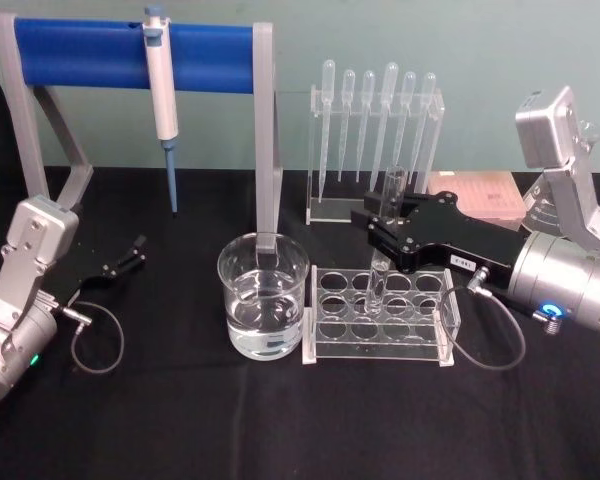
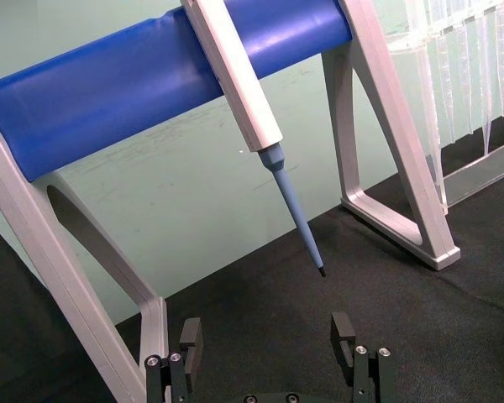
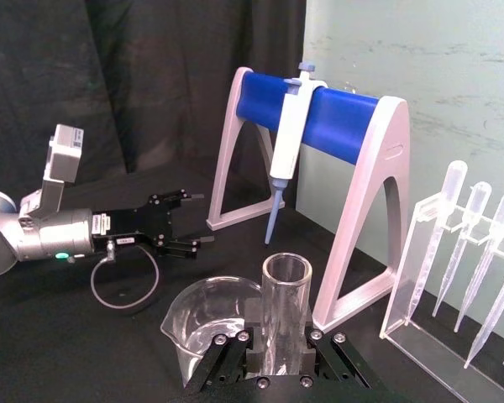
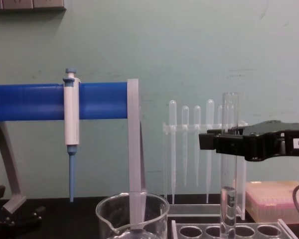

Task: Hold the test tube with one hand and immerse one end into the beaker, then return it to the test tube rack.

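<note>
Gripping hand: the right gripper [image 1: 385, 228] is reaching in from the right above the test tube rack [image 1: 380, 357], its two fingers pressing on either side of the test tube [image 1: 379, 285] and parted by no more than the tube's width.
Test tube: it is standing upright in that grip, with its open mouth rising above the fingers and its lower end dipping to the rack's middle row; I cannot tell how deep it is sitting.
Beaker: the beaker [image 1: 263, 300] is standing just to the left of the rack, partly filled with clear liquid and apart from the tube.
Left gripper: the left gripper [image 1: 130, 256] is lying low over the black table [image 1: 180, 420] on the left, its fingers spread wide and holding nothing.
Behind: a pipettor [image 1: 161, 90] is hanging from the blue-barred stand [image 1: 80, 55], and thin plastic pipettes [image 1: 375, 110] are hanging in their own clear holder behind the rack.
</note>
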You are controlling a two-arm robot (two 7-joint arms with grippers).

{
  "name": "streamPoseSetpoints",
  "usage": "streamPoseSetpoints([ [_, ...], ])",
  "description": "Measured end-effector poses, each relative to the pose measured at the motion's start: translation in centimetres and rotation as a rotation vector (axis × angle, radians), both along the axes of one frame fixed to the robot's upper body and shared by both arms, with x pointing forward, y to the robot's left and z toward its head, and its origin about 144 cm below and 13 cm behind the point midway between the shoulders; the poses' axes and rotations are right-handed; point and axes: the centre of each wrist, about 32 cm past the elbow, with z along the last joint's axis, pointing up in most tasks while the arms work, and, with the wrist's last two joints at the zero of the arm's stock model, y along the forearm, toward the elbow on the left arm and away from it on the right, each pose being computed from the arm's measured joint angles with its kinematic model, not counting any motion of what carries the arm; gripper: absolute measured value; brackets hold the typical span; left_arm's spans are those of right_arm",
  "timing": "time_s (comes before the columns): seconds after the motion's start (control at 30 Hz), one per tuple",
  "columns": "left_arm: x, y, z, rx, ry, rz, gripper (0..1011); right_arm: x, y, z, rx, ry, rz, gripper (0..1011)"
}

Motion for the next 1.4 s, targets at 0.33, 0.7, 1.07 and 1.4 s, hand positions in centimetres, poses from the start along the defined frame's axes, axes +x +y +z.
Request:
streamPoseSetpoints([
  [0.33,0.0,0.0,0.0,0.0,0.0,0.0,1000,0.18,-0.11,0.57,-0.002,0.001,0.011,225],
  [0.7,0.0,0.0,0.0,0.0,0.0,0.0,1000,0.5,-0.1,0.74,-0.012,-0.015,0.023,225],
  [1.07,0.0,0.0,0.0,0.0,0.0,0.0,1000,0.45,-0.09,0.69,-0.01,-0.014,0.022,224],
  [1.4,0.0,0.0,0.0,0.0,0.0,0.0,1000,0.44,-0.1,0.7,-0.01,-0.013,0.021,224],
])
